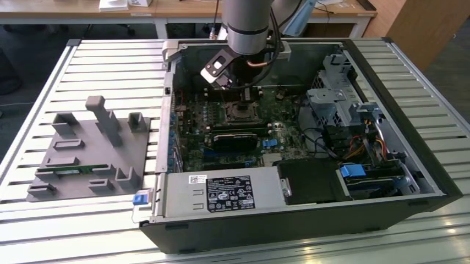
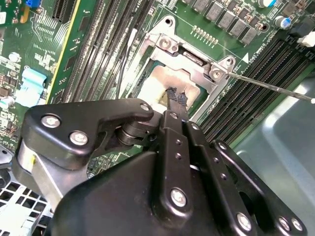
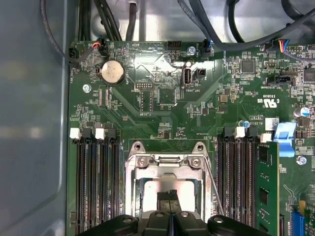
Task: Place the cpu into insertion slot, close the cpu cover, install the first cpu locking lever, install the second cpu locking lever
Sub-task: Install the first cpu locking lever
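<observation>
The arm (image 1: 248, 22) comes straight down from above, wrist vertical. Its hand (image 3: 170, 196) points downward, the two black fingers (image 2: 173, 132) pressed together at the tips with no gap between.

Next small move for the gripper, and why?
Probably shift the gripper, fingers shut, off the cpu toward the locking lever: the cpu cover looks down around the chip, while that lever rod seems to stand free, unlatched.

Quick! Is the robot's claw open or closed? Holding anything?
Gripper: jaws shut, nothing seen between them, tips over the cpu.
</observation>
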Tool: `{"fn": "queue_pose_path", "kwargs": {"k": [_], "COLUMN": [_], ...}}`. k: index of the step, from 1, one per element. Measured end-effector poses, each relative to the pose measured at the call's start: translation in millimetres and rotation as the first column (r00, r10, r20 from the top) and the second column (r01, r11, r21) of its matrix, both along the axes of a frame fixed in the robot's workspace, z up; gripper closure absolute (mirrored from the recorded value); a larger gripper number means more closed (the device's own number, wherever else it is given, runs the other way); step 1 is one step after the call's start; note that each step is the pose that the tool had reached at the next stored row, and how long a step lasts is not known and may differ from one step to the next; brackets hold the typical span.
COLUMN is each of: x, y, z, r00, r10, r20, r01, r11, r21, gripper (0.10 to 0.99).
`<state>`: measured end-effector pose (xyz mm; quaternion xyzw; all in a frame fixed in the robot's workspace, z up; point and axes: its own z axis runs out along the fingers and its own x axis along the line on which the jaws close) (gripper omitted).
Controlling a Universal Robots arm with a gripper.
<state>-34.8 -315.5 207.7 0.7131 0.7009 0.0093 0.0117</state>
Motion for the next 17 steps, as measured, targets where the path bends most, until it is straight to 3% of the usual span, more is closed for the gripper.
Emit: {"fn": "queue_pose_path", "kwargs": {"k": [17], "x": [0.1], "y": [0.0], "z": [6.0], "r00": [1.0], "r10": [0.0], "r20": [-0.0001], "r01": [0.0], "r11": [1.0], "r21": [0.0], "gripper": [0.98]}}
